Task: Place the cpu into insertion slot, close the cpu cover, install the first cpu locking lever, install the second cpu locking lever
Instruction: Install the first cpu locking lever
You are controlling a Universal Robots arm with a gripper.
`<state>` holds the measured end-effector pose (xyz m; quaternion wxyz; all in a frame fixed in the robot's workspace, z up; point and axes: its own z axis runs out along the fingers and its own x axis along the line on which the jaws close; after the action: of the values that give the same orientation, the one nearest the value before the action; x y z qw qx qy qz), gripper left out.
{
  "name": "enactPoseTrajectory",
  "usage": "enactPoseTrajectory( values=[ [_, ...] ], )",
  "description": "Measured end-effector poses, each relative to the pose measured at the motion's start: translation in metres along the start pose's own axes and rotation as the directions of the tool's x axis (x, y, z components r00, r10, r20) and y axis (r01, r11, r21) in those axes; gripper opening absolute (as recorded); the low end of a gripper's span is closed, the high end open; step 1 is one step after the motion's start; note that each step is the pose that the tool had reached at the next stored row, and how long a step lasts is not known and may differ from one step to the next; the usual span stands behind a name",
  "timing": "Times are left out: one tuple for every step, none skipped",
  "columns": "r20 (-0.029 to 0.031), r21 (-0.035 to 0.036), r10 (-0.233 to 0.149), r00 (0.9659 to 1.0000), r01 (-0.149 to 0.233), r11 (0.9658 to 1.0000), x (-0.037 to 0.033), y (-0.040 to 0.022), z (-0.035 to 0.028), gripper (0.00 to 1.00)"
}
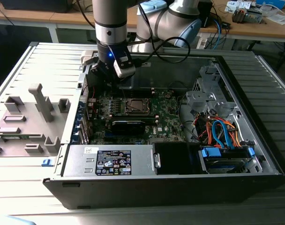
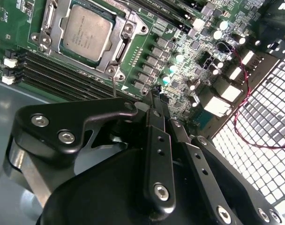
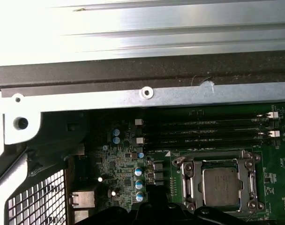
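Grey ribbed tabletop (image 1: 273, 84) surrounded an open computer case (image 1: 255, 154). Inside it, the gripper (image 1: 109, 77) hung above the motherboard (image 1: 170, 117), just beside the insertion slot (image 1: 135, 106), on the side toward the case's rear wall; its fingers were closed. It held nothing visible. The cpu (image 2: 86, 30) lay seated in the slot, the cpu cover (image 2: 121, 49) framing it. Memory slots (image 3: 208, 133) bordered the socket. A labelled power supply (image 1: 112, 161) sat along the case's front edge; its print was unreadable.
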<state>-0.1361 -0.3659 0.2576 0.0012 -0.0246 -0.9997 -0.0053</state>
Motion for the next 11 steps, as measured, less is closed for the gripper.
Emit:
enactPoseTrajectory(
  values=[
    [0.0000, 0.0000, 0.000, 1.0000, 0.000, 1.0000, 0.0016, -0.0001, 0.0000, 0.11],
    [0.0000, -0.0001, 0.000, 1.0000, 0.000, 1.0000, 0.0028, -0.0001, 0.0000, 0.11],
    [0.0000, -0.0002, 0.000, 1.0000, 0.000, 1.0000, 0.0037, -0.0002, 0.0000, 0.11],
    [0.0000, -0.0002, 0.000, 1.0000, 0.000, 1.0000, 0.0046, -0.0002, 0.0000, 0.11],
    [0.0000, -0.0006, 0.000, 1.0000, 0.000, 1.0000, 0.0057, -0.0003, 0.0000, 0.11],
    [-0.0002, -0.0021, 0.000, 1.0000, 0.000, 1.0000, 0.0062, -0.0003, 0.0000, 0.11],
    [-0.0004, -0.0082, 0.000, 1.0000, 0.000, 1.0000, 0.0062, -0.0003, 0.0000, 0.11],
    [-0.0010, -0.0198, 0.000, 1.0000, 0.000, 0.9998, 0.0063, -0.0003, 0.0000, 0.11],
    [-0.0015, -0.0311, 0.000, 1.0000, 0.000, 0.9995, 0.0063, -0.0003, 0.0000, 0.11],
    [-0.0020, -0.0424, 0.000, 1.0000, 0.000, 0.9991, 0.0062, -0.0003, 0.0000, 0.11],
    [-0.0022, -0.0468, 0.000, 1.0000, 0.000, 0.9989, 0.0062, -0.0003, 0.0001, 0.11]
  ],
)
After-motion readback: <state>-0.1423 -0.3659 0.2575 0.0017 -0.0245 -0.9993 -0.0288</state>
